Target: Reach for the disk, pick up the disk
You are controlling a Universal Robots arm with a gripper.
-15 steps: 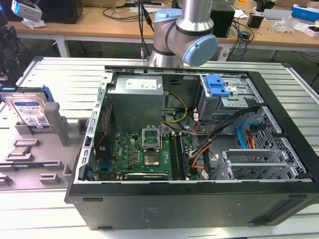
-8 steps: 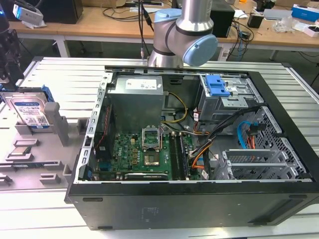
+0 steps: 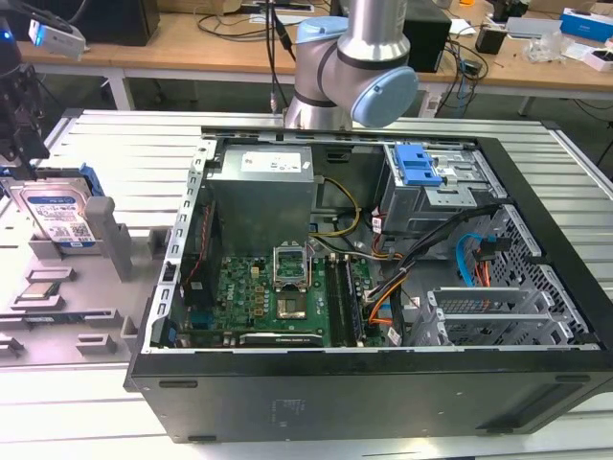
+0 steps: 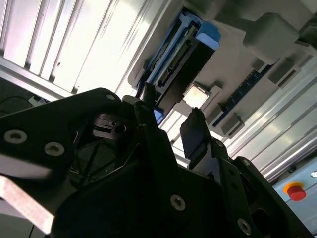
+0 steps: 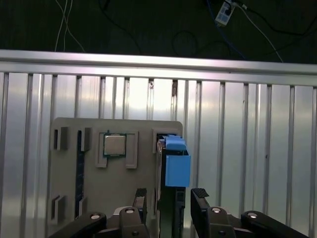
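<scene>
The disk (image 3: pixel 57 217) stands on edge in a grey holder on the exterior view's left, its blue-and-white label facing outward and a blue bracket along its sides. My gripper (image 3: pixel 19 144) hangs just above its top edge. In the first wrist view the disk (image 5: pixel 171 208) is seen edge-on with its blue bracket end (image 5: pixel 177 168), and my gripper (image 5: pixel 170 198) is open with one dark finger on each side of it, a small gap showing on both sides. In the second wrist view the disk (image 4: pixel 173 64) lies beyond the gripper (image 4: pixel 171 121).
The grey fixture plate (image 5: pixel 141 131) also carries a small square processor chip (image 5: pixel 114 145) beside the disk. An open computer case (image 3: pixel 383 278) takes up the middle and the exterior view's right. The ribbed metal table (image 5: pixel 247 148) surrounds the plate.
</scene>
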